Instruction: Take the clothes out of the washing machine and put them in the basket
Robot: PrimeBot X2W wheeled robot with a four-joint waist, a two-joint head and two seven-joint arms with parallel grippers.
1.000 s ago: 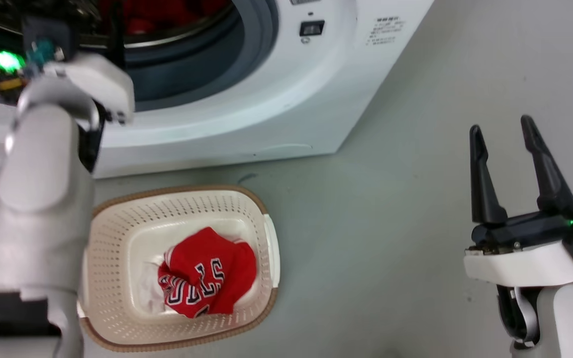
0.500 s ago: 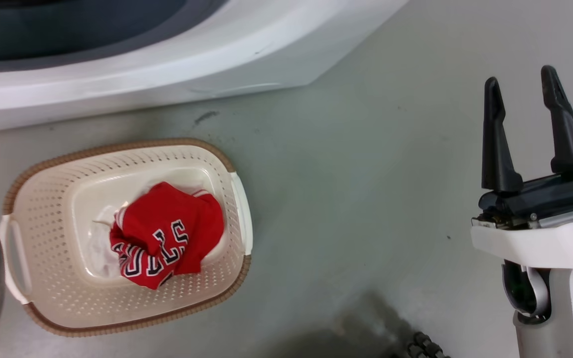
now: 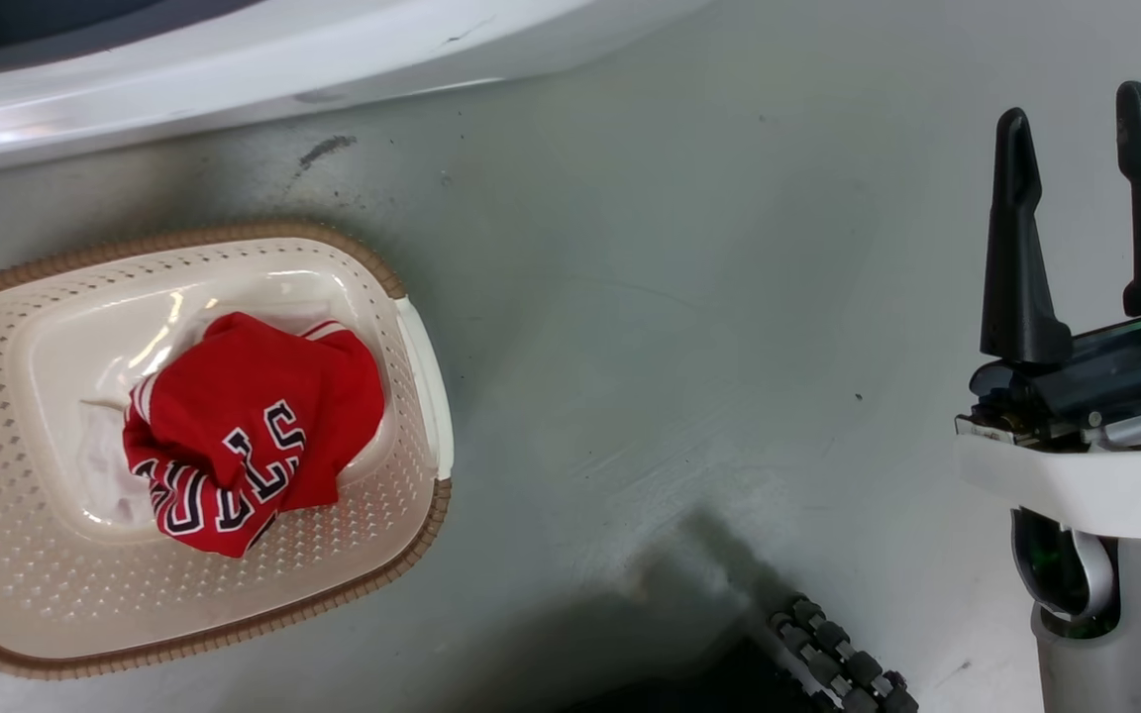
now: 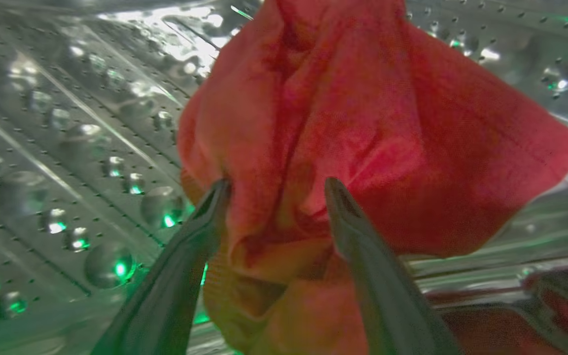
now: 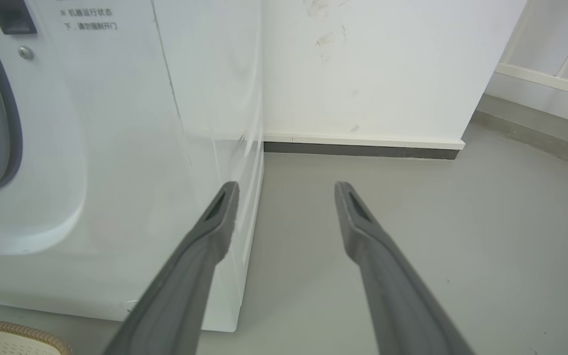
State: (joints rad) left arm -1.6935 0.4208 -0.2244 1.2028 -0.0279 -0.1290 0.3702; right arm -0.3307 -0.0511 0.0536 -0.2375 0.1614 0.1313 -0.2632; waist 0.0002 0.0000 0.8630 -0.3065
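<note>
My left gripper point(image 4: 276, 183) is inside the drum point(image 4: 57, 148), jaws released astride a fold of the red garment point(image 4: 363, 148). Next, I judge: clench, then draw it out to the basket point(image 3: 424, 530), where the jersey point(image 3: 244, 426) lies mid-floor. Right gripper point(image 3: 1074, 107) hangs released, empty.

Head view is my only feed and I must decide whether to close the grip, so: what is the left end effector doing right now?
Observer: Left wrist view has the left end effector inside the steel drum, open, its fingers either side of a fold of the plain red garment.
Operator: Is any cloth pinched yet?
Observer: Seemingly not; the fold bulges between spread fingers.
Operator: Where does the right end effector point?
Observer: Right wrist view has the right end effector aimed past the washing machine's front corner, toward a white wall.
</note>
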